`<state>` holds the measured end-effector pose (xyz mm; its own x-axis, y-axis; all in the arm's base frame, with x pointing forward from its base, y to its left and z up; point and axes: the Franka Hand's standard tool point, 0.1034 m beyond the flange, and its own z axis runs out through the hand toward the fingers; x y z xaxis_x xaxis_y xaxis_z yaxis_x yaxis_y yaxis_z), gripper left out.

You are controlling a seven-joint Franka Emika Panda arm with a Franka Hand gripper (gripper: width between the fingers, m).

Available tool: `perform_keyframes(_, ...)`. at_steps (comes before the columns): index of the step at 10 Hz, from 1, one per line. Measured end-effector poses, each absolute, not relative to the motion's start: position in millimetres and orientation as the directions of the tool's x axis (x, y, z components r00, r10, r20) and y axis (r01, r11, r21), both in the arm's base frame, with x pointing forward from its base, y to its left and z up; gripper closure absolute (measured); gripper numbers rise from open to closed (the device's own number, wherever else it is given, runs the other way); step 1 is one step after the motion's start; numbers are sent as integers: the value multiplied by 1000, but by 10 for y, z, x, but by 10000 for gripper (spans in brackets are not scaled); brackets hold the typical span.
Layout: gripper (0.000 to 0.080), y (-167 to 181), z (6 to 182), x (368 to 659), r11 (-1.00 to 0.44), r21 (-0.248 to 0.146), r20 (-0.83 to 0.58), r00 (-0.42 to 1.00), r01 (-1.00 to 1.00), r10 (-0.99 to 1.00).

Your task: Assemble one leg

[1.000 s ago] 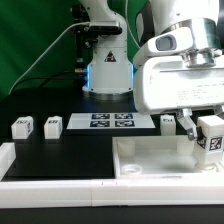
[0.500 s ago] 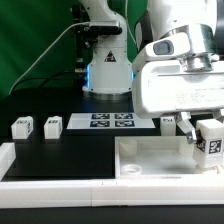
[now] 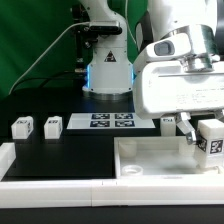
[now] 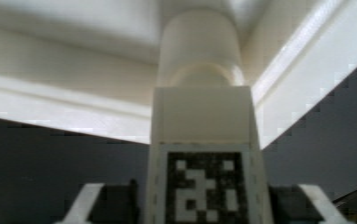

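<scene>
My gripper (image 3: 206,141) is shut on a white leg (image 3: 212,138) with a black-and-white marker on its face. It holds the leg upright over the near right corner of the white tabletop (image 3: 150,166) at the exterior view's right. In the wrist view the leg (image 4: 205,120) fills the middle between the two fingers (image 4: 93,205), with its end at the tabletop's corner. I cannot tell whether the leg touches the tabletop. Three more legs stand on the black mat: two at the exterior view's left (image 3: 19,127) (image 3: 52,125) and one (image 3: 168,122) just behind the tabletop.
The marker board (image 3: 110,121) lies flat at the back middle of the mat. The robot base (image 3: 106,70) stands behind it. A white rail (image 3: 60,186) runs along the front edge and the exterior view's left side.
The gripper with the leg has shifted only very slightly. The other legs have not moved, and the tabletop has shifted slightly to the right.
</scene>
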<state>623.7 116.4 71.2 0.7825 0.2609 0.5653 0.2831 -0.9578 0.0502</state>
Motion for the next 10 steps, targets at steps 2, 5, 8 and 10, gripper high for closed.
perform_keyframes(2,210,1133,726,6250,-957,55,566,781,285,265)
perform_keyframes(5,152,1108,730,6254,-957,58,566,780,284,266)
perform_keyframes(8,150,1120,865,6266,-956,58,566,779,288,269)
perform_keyframes(10,150,1098,1013,6296,-955,60,560,782,291,274)
